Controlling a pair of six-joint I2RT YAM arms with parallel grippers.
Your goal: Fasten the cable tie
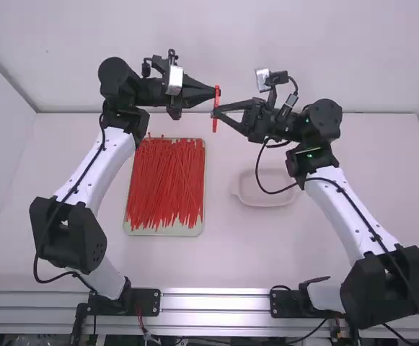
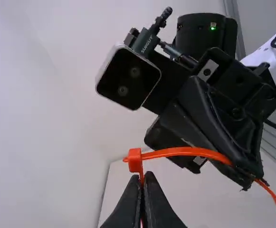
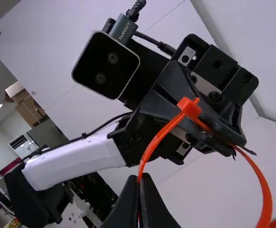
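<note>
A red cable tie [image 1: 216, 101] is held in the air between both grippers, above the far middle of the table. My left gripper [image 1: 214, 92] is shut on the tie just below its square head [image 2: 134, 160]. My right gripper [image 1: 217, 115] is shut on the tie's strap [image 3: 157, 140]. The strap bends in a loop from the head round to the right gripper's fingers [image 3: 138, 190], and a free length trails away [image 2: 274, 199]. The two grippers face each other, tips almost touching.
A tray [image 1: 131, 225] filled with dozens of loose red cable ties [image 1: 167, 182] lies on the table left of the middle. A shallow white dish [image 1: 265, 192] sits to the right of it, under the right arm.
</note>
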